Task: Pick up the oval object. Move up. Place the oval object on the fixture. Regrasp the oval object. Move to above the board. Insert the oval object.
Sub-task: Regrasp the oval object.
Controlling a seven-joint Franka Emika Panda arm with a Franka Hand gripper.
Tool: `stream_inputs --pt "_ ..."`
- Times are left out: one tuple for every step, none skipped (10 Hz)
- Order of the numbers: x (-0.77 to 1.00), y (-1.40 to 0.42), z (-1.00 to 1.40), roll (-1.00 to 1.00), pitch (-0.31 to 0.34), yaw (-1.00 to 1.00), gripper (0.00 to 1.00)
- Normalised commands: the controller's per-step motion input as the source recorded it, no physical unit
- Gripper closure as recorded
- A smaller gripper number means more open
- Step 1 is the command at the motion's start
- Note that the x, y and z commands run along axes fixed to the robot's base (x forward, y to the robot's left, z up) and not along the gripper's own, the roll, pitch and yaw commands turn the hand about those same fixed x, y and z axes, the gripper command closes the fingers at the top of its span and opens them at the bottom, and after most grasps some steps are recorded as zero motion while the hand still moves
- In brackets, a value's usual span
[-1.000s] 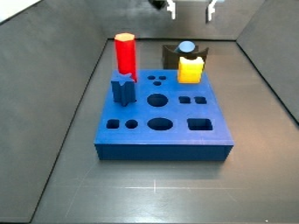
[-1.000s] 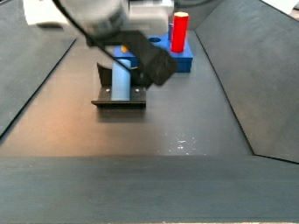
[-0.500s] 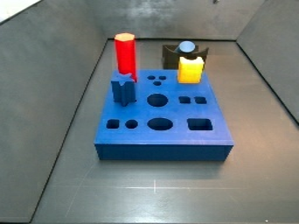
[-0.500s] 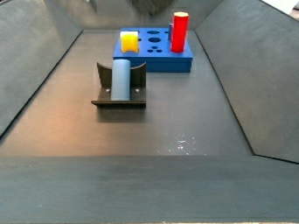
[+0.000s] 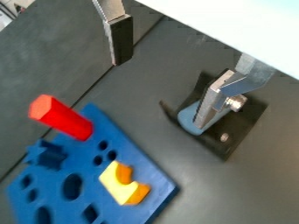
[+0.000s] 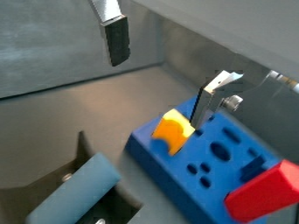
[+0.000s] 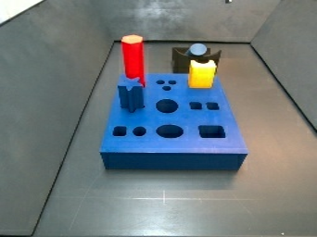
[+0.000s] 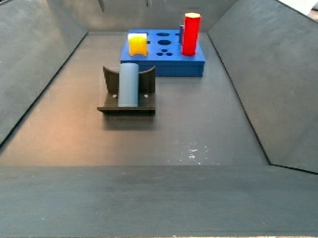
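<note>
So the big change: a second ago the arm was right down over the fixture (image 8: 126, 96) in a side view, and now it's gone from both side views completely. The oval object (image 8: 126, 83) is left lying in the fixture's notch, well apart from the board (image 8: 165, 58). The end effector (image 5: 176, 54) only shows in the wrist views, high up, looking down on everything, with nothing between its fingers (image 5: 121, 37). They're spread wide, one plate on each side of the view with a big gap. To me that means the "place on the fixture" step is done and the regrasp is next, so the arm probably has to come back down at a new angle. On the board (image 7: 171, 125), the red peg (image 7: 132, 57), yellow block (image 7: 202, 72) and dark-blue star peg (image 7: 130, 93) sit untouched.
</note>
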Motion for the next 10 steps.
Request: stream_inputs --pt "-0.04 -0.03 0.01 1.0 0.012 0.0 0.0" --pt "-0.05 -0.03 0.01 1.0 0.006 0.0 0.0" --pt "-0.05 -0.02 0.01 1.0 0.002 0.01 0.0" --pt "-0.04 -0.02 0.01 1.0 -0.009 0.01 0.0" --pt "-0.04 -0.02 0.0 1.0 -0.016 0.01 0.0" --pt "-0.03 -0.02 0.0 1.0 -0.022 0.01 0.0" --pt "-0.03 -0.02 0.0 1.0 -0.028 0.01 0.0" --pt "-0.03 -0.01 0.0 1.0 -0.028 0.01 0.0" --pt "-0.02 -0.02 0.01 1.0 -0.026 0.01 0.0" --pt "-0.01 -0.02 0.01 1.0 -0.023 0.01 0.0"
